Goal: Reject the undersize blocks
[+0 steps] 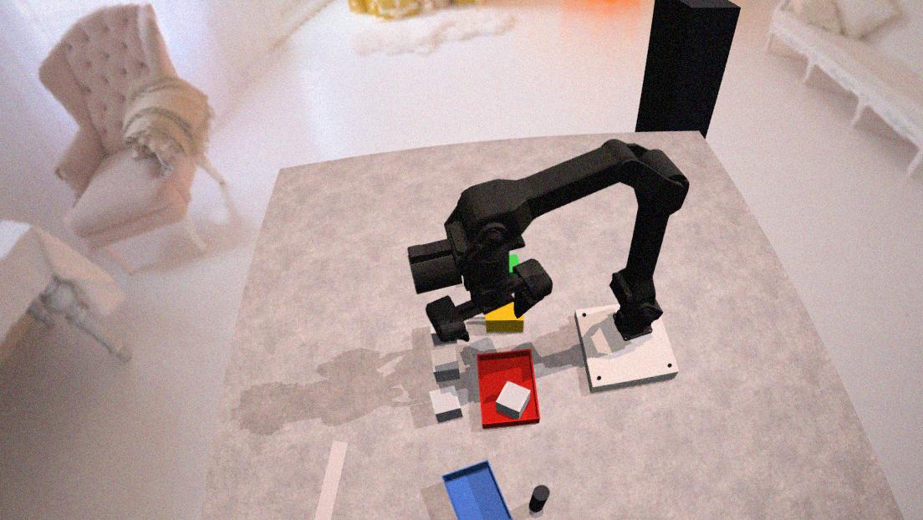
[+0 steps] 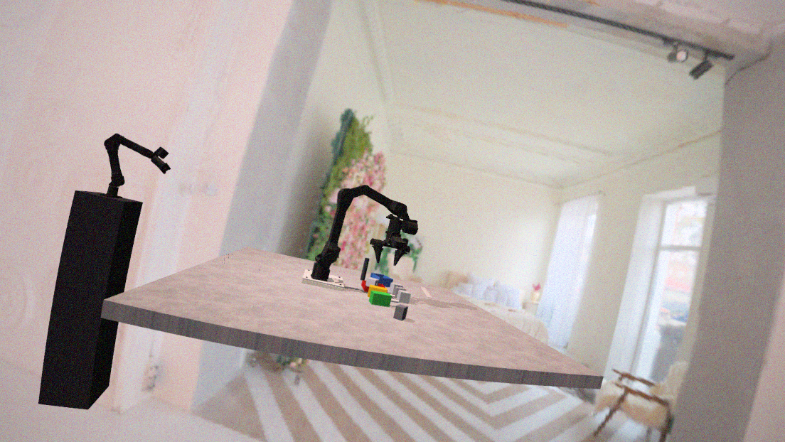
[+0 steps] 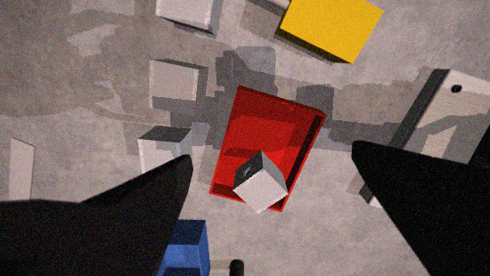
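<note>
My gripper (image 1: 491, 326) (image 2: 386, 263) (image 3: 269, 155) is open and empty, pointing down high above the table. The red tray (image 1: 488, 413) (image 3: 263, 129) holds one steel block (image 1: 512, 399) (image 3: 260, 189), turned askew, with a hole in a side face. Left of the tray stand a near steel block (image 1: 446, 403) (image 3: 160, 151), a middle steel block (image 1: 446, 363) (image 3: 174, 80) and a far steel block (image 3: 191, 11), mostly hidden behind a finger in the top view. The green gauge (image 1: 514, 262) (image 2: 380, 298) lies on the table beyond the yellow block, partly hidden by the arm in the top view.
A yellow block (image 1: 503, 323) (image 3: 331, 27) lies behind the red tray. A dark grey block (image 2: 400, 312) stands apart near the green gauge. A blue tray (image 1: 474, 494) and a black cylinder (image 1: 539, 498) are in front. A pale strip (image 1: 332, 477) lies at the front left.
</note>
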You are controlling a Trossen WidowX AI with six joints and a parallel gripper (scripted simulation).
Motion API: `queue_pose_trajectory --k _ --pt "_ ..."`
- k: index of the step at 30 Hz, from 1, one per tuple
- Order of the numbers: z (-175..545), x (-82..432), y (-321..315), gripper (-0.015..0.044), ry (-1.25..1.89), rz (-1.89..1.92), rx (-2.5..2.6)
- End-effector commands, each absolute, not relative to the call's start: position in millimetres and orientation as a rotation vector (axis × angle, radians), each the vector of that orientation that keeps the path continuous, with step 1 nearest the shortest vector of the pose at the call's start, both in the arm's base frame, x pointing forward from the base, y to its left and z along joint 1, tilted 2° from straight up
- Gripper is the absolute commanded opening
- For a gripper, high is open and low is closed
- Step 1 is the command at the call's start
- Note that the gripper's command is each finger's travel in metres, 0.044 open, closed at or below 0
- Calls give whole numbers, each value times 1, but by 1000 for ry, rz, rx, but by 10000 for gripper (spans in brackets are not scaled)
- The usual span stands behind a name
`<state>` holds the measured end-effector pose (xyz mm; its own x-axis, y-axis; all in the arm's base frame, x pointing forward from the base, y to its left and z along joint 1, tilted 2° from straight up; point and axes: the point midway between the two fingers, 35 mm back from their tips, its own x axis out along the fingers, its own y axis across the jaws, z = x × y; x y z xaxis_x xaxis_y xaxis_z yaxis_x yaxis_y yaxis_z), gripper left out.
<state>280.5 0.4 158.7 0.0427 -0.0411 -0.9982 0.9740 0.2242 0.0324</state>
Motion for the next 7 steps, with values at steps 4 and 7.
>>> queue_pose_trajectory --k 4,7 --pt "197 213 -26 440 760 -1651 1675" --pt "197 213 -26 440 760 -1651 1675"
